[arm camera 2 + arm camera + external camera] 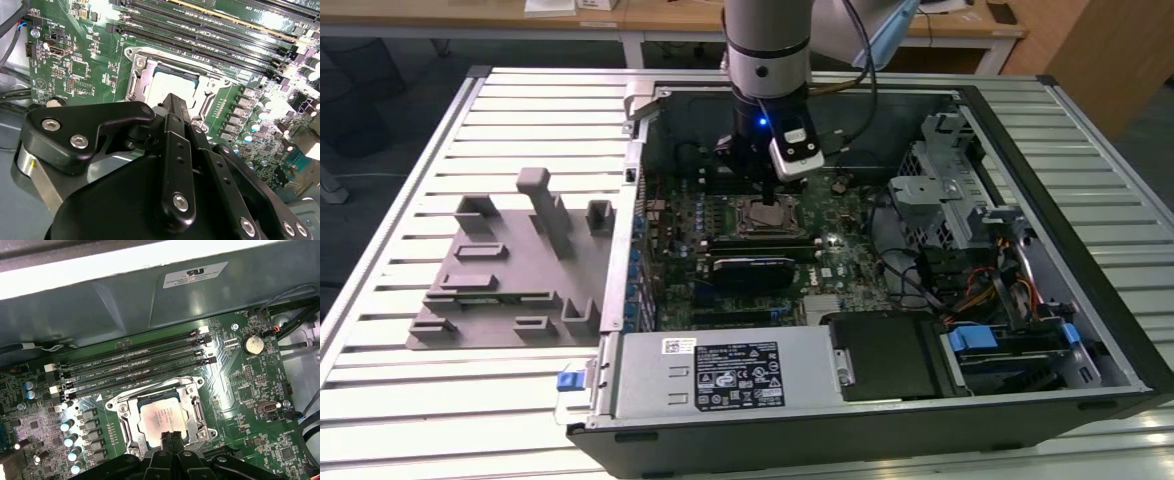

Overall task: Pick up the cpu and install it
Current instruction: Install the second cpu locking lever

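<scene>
The cpu (159, 416), a flat square chip with a silvery top and a greenish rim, lies flat inside the metal-framed socket (116, 407) on the green motherboard (240, 390). It also appears in the second wrist view as the cpu (176, 82) and in the exterior view as the cpu (769, 217). My gripper (170, 437) hangs just above one edge of the chip. Its two black fingers are pressed together with nothing between them. In the exterior view the gripper (766, 196) reaches straight down into the open computer case.
The grey slotted holder block (507, 270) sits on the slatted table at the exterior view's left. Memory slots (135, 362) run beside the socket. The power supply (720, 375), drive cage (947, 160) and loose cables (961, 285) crowd the case.
</scene>
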You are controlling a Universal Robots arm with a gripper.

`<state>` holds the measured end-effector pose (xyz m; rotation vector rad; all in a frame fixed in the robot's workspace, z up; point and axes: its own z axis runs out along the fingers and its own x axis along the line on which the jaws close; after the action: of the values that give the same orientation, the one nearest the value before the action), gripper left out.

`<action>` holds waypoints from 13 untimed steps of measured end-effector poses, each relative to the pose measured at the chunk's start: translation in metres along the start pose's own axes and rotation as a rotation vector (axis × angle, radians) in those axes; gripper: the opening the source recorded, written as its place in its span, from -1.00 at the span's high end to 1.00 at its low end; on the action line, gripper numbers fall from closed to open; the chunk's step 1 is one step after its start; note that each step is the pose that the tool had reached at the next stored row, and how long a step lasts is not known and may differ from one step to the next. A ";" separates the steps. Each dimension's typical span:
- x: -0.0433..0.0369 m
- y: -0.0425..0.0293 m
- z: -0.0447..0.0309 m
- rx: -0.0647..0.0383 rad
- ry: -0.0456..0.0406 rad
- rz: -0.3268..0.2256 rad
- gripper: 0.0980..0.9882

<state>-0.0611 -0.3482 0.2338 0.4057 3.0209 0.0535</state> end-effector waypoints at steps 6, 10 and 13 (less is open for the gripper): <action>0.0000 0.0000 0.0000 0.000 0.0000 0.000 0.98; -0.0003 0.0002 -0.0039 0.000 0.0001 0.000 0.98; -0.0007 0.0004 -0.0084 0.000 0.0000 0.000 0.98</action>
<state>-0.0611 -0.3482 0.2423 0.4057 3.0209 0.0535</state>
